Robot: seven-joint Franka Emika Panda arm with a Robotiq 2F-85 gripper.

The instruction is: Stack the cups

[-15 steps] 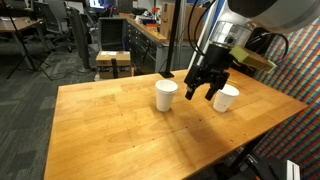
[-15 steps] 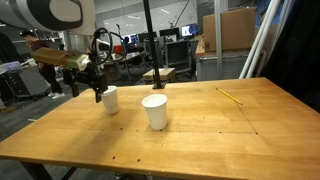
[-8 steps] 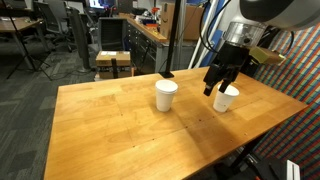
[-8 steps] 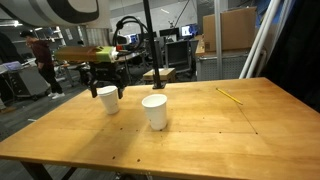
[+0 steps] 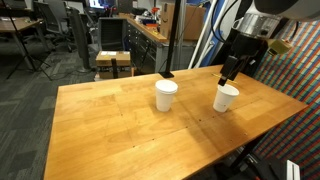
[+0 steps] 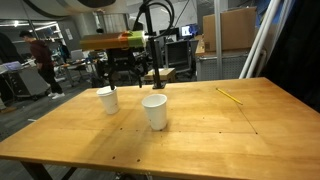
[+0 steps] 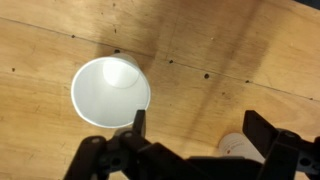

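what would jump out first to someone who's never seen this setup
Two plain white cups stand upright and apart on a wooden table: one cup near the middle, the other cup nearer the table's edge. The gripper hangs close above that second one, its jaws open and holding nothing.

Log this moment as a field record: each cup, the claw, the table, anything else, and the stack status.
cup A: white, upright, under the claw
cup B: white, upright, standing free mid-table, partly hidden in the wrist view
claw: open, hovering over cup A, holding nothing
table: wood
other: thin yellow stick lying on the table, away from both cups
stacked: no, the two stand apart
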